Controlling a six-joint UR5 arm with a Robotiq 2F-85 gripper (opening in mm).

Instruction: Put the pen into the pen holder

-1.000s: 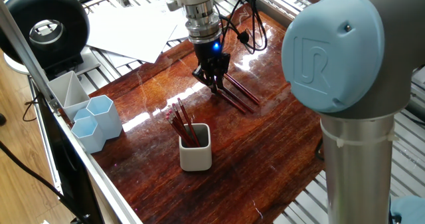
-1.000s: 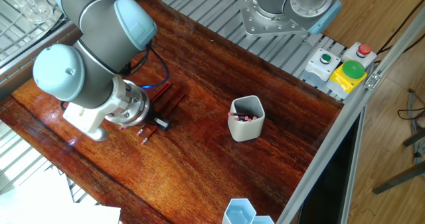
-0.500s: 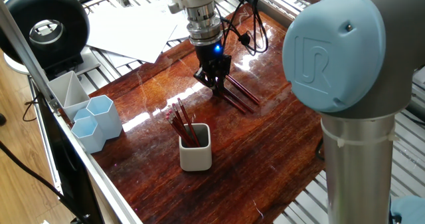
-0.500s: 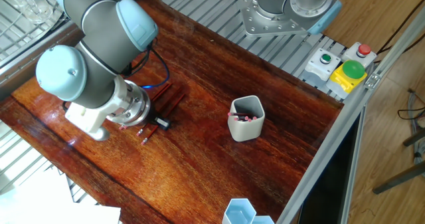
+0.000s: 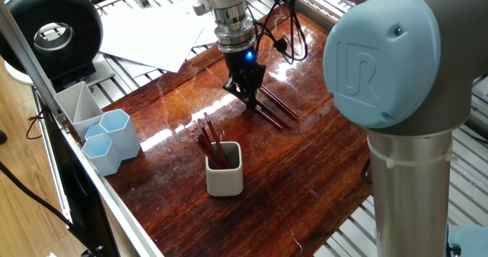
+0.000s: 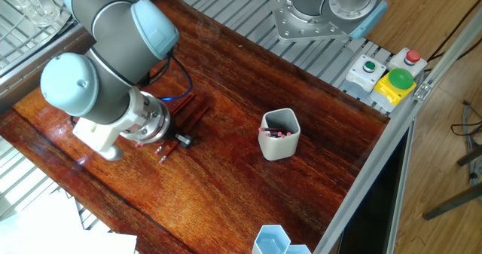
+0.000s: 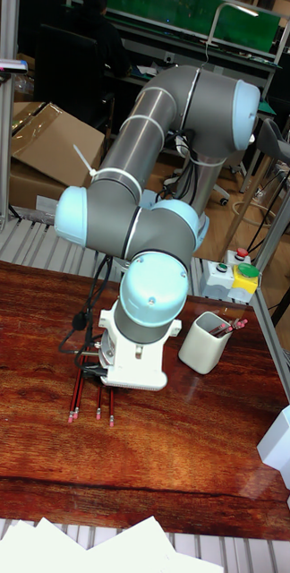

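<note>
On the desk [image 5: 305,173], well back from the pen holder [image 5: 225,168], my hand [image 5: 250,98] is down among the loose pens [image 5: 272,106]. Its fingers look nearly pressed together around one, though I cannot tell if they truly pinch it. I judge this the grasping step; next I must lift straight up, carry toward the holder, and drop in beside those already standing there.

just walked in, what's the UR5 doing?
It's loading pens into the pen holder, which already has several in it. The hand is down at the loose pens lying on the table, apparently about to pick one. Whether it has closed on a pen can't be made out.
</note>
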